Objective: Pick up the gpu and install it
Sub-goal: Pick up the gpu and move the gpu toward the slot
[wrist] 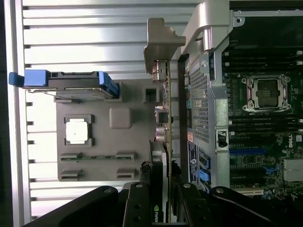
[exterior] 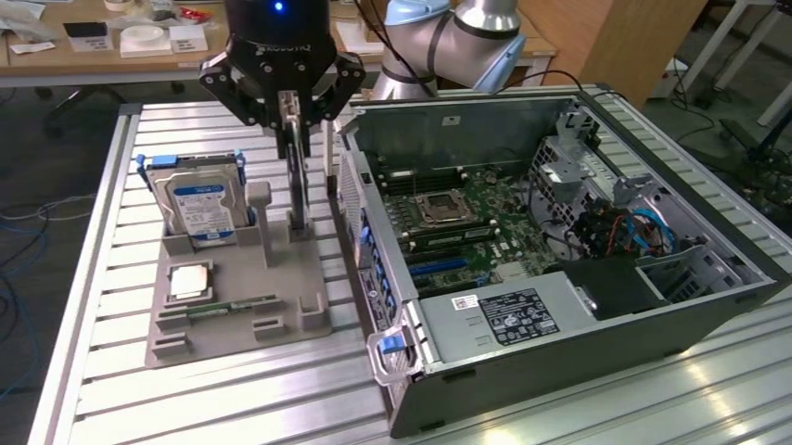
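The black two-fingered gripper [exterior: 295, 119] is clamped on the top edge of the gpu [exterior: 299, 190], a thin flat black expansion card with a silver metal end bracket. The gpu stands upright, edge-on, at the grey plastic parts holder [exterior: 291, 278]. It sits between the silver hard drive [exterior: 204, 209] on the exterior view's left and the open black computer case [exterior: 557, 371] on the right. I cannot tell whether the card touches the holder.

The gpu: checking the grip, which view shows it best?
The exterior view: the gpu stands upright in the gripper, full height visible beside the case. The wrist view shows it edge-on, a thin strip.
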`<control>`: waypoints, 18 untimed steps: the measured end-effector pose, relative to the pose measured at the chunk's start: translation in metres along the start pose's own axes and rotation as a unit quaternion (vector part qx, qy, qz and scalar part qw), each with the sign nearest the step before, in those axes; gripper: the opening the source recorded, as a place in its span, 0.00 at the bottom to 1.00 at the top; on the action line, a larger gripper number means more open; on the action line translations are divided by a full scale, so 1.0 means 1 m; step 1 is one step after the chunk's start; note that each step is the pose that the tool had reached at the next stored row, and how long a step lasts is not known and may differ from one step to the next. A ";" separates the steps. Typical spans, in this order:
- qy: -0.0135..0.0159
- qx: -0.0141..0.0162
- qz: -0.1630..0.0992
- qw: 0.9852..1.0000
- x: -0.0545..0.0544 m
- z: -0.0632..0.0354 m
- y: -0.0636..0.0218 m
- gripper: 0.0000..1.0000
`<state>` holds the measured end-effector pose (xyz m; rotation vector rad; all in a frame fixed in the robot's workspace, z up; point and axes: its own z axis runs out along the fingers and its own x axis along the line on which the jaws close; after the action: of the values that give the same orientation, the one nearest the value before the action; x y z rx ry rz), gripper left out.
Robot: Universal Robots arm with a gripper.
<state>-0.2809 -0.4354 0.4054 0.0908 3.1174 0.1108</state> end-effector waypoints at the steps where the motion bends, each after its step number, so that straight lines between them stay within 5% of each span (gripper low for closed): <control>1: 0.000 0.000 0.000 1.000 0.000 -0.0008 0.0001 0.27; 18: 0.000 0.000 0.000 1.000 0.000 -0.0047 0.0003 0.27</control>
<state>-0.2807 -0.4354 0.4101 0.0908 3.1176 0.1117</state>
